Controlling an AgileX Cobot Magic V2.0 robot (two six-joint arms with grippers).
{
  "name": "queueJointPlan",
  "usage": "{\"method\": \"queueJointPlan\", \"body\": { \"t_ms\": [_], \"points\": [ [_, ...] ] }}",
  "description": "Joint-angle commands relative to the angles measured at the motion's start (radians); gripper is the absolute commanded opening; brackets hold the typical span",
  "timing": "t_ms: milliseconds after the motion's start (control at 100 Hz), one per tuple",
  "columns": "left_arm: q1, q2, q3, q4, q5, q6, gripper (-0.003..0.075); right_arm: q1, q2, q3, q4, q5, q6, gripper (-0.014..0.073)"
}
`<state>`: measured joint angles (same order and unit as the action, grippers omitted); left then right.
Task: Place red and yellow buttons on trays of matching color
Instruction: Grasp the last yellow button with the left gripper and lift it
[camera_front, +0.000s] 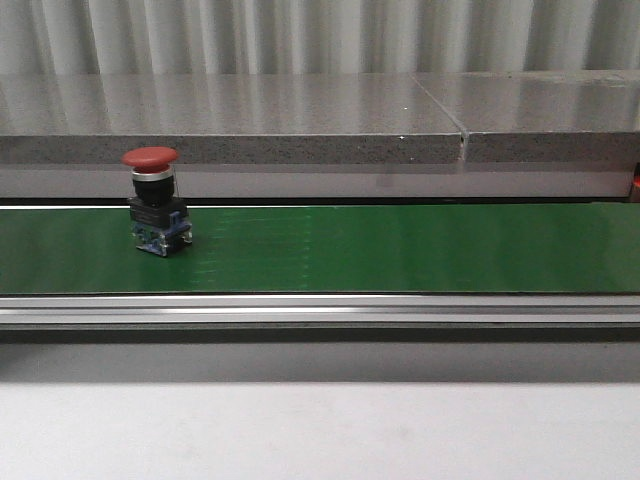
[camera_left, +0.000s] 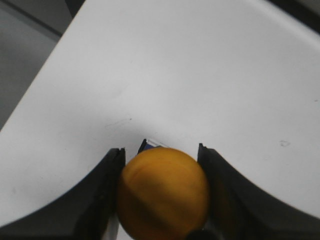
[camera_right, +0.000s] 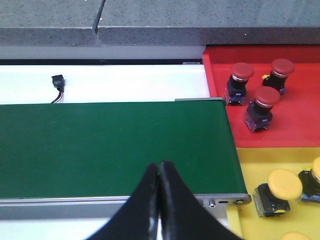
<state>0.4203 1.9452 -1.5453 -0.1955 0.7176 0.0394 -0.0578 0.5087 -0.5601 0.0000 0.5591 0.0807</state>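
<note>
- We carry a yellow button (camera_left: 163, 192) in our left gripper (camera_left: 161, 172), jaws clamped on its cap above a white surface; next, we judge, comes the yellow tray (camera_right: 260, 162).
- Our right gripper (camera_right: 159, 172) hangs closed and empty over the belt (camera_right: 110, 145).
- A red button (camera_front: 155, 200) waits on the belt.

The left gripper (camera_left: 161, 197) showed two black fingers (camera_left: 102, 195) — broad, matte, each with a concave outer edge that flared wide toward its base. The right gripper (camera_right: 159, 200) had the same black fingers (camera_right: 148, 200), slim and tapered to narrow tips, curving outward lower down — no cables, screws or markings could be made out.
</note>
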Motion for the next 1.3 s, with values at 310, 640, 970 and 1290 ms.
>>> {"method": "queueJointPlan", "body": {
  "t_ms": [310, 640, 970, 1290],
  "points": [
    [-0.124, -0.320, 0.072, -0.001, 0.060, 0.013, -0.0020, 0.003, 0.000, -0.025, -0.010, -0.073, -0.007, -0.0067],
    [-0.213, -0.515, 0.344, -0.001, 0.022, 0.029, -0.0020, 0.003, 0.000, -0.025, -0.010, -0.073, -0.007, -0.0067],
    [-0.300, -0.510, 0.458, -0.001, -0.036, 0.031, -0.0020, 0.003, 0.000, -0.025, -0.010, -0.073, -0.007, -0.0067],
    [-0.311, -0.487, 0.458, 0.011, -0.051, 0.031, -0.0019, 0.003, 0.000, -0.025, -0.010, -0.073, -0.007, -0.0067]
  ]
}}
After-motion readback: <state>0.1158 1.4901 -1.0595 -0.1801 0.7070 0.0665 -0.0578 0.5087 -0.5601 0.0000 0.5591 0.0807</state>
